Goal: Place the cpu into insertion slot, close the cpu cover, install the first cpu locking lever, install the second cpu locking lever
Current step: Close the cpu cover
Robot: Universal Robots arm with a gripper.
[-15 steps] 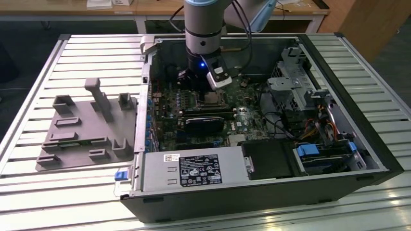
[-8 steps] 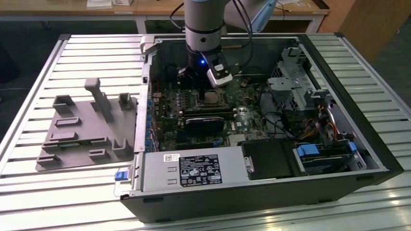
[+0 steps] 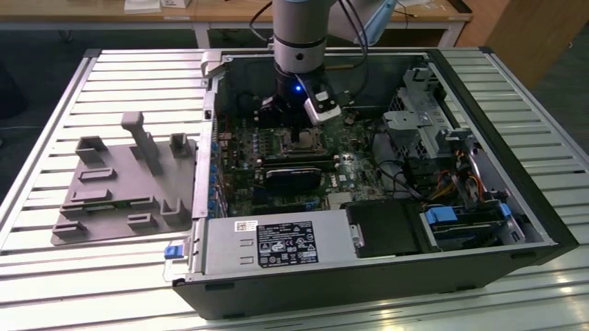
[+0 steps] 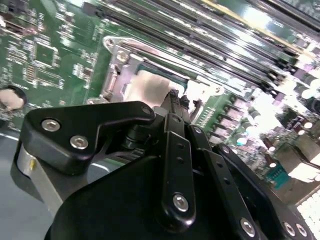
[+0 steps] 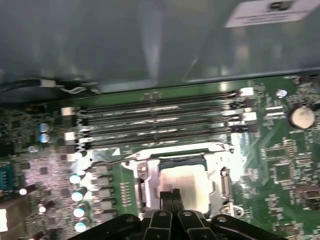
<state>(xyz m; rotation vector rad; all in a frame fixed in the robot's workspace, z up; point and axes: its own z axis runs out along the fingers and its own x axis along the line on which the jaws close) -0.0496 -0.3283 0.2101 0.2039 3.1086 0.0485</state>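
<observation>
Right now the pincer (image 5: 170, 195) hangs over the cpu (image 5: 186, 179). Its 2 slim black fingertips (image 5: 164, 194) are pressed together, and nothing shows between them. In the second wrist view the same closed tips (image 4: 176, 98) stand at the edge of the chip's dull silver top (image 4: 148, 85); whether they actually touch it cannot be told.

The cpu sits inside the insertion slot (image 3: 299, 143), and the cpu cover (image 5: 172, 149) lies around it as a bright silvery frame, the chip showing through its window. A thin metal rod (image 5: 107, 161) reaches out from one corner of that frame. The long memory slots (image 5: 160, 119) run alongside the cover on the green board.

In the exterior view the arm (image 3: 299, 27) comes down from 12 o'clock into the open computer case (image 3: 515, 207), which lies on the slatted metal bench (image 3: 110, 69). From the insertion slot, a black card (image 3: 294, 177) lies at 6 o'clock and the drive cage (image 3: 414, 117) at 3 o'clock. A grey moulded fixture (image 3: 120, 193) rests on the bench at 9 o'clock from the case, just beside its wall.
</observation>
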